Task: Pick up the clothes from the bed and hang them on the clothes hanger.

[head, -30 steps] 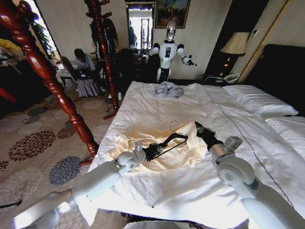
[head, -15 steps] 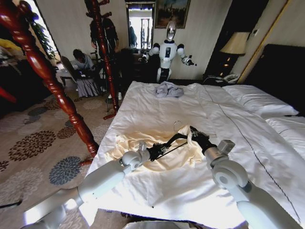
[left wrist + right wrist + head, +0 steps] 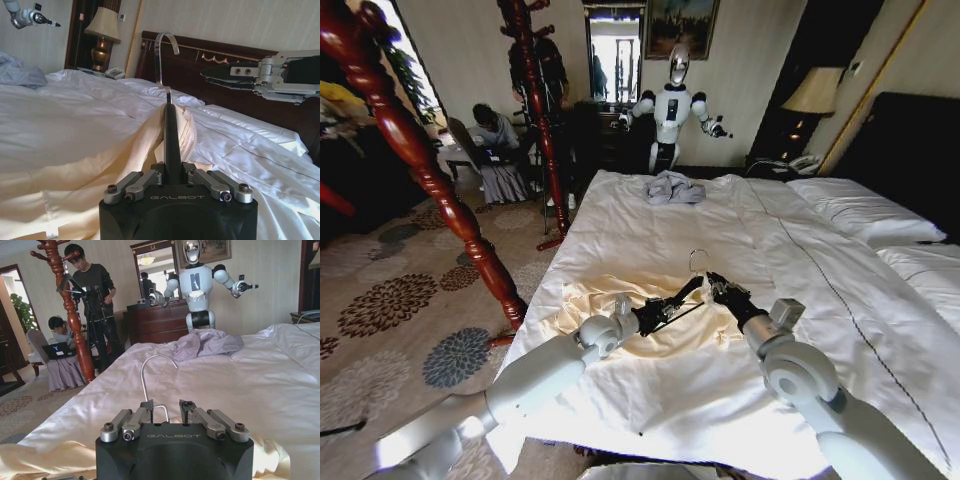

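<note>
White bed (image 3: 650,220), "GALBOT" on left gripper (image 3: 172,176), right gripper (image 3: 167,408).

sweatshirt (image 3: 650,325): pale cream-yellow, plain all over
hanger (image 3: 678,297): black bar, silver wire hook
bed (image 3: 650,220): white sheets, one thin dark stitched line running down
pillows (image 3: 865,210): white
garment (image 3: 672,187): grey, crumpled at the far end
left gripper (image 3: 655,315): black, with silver-grey links on a white arm
right gripper (image 3: 717,287): black, metal-grey fittings on a white arm
coat stand (image 3: 415,150): glossy reddish-brown wood
carpet (image 3: 390,300): beige with big dark flower medallions
headboard (image 3: 210,65): dark brown, gold trim
lamp (image 3: 815,92): cream shade
</note>
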Tool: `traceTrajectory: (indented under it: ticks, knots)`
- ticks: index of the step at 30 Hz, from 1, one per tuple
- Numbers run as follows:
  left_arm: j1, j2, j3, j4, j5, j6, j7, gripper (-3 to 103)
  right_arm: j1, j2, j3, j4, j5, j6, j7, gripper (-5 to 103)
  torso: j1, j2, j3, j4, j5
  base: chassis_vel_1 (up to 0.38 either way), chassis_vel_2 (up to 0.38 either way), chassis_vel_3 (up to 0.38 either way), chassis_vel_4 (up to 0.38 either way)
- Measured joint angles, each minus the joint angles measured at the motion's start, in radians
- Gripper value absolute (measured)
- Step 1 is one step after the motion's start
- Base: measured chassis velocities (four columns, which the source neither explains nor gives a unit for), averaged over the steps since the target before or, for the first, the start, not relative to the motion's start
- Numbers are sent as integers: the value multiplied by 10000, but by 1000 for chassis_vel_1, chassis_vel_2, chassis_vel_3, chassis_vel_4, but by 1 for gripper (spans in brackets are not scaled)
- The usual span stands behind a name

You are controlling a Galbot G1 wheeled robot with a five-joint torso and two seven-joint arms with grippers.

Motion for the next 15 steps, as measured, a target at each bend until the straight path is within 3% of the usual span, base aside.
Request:
traceTrajectory:
  ticks: [1,5,7,12,14,15]
  knots:
    - [0,0,0,0,0,0,0,16,0,0,0,0,0,0,0,27,0,0,0,0,0,0,0,0,0]
    - [61,1,-26,-57,-5,-19,-59,16,-361,-64,245,250,-20,-38,-156,48,1,0,1,1,0,0,0,0,0]
    - [63,12,-30,-71,-9,-25,-63,16,-416,-74,320,267,-43,-33,-167,48,0,0,0,0,-1,0,0,0,0]
    - [85,74,-70,-186,-71,-58,-91,16,-719,-132,970,17,-418,295,-233,70,0,0,0,1,-1,0,0,0,0]
    - [110,123,-119,-345,-137,-64,-119,16,-893,-192,1322,-493,-1108,602,-294,81,1,0,1,0,0,0,0,0,0]
    - [113,143,-128,-407,-164,-64,-129,16,-939,-212,1386,-693,-1418,722,-356,81,1,0,0,0,1,0,0,0,0]
